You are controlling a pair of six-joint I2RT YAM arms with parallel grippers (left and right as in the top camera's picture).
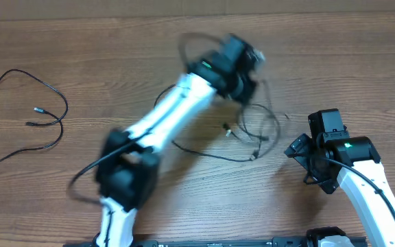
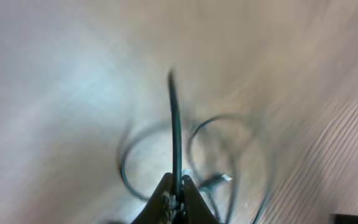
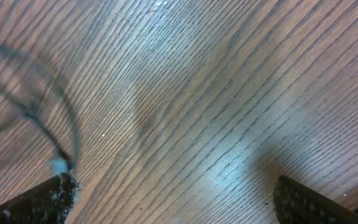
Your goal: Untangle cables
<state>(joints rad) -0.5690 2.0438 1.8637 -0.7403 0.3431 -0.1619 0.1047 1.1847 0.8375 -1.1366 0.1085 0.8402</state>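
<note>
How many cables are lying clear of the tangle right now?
1: a loose cable near the table's left edge. The tangle sits mid-table, held by the left gripper; how many cables it hides is unclear.

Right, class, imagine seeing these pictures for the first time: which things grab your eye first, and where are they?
The blurred left arm stretches across the middle of the table, its left tool pinching a thin black cable by the tangle of cables lying centre-right. A separate cable loops alone near the left edge, while the right tool hangs open over bare wood at the right.
</note>
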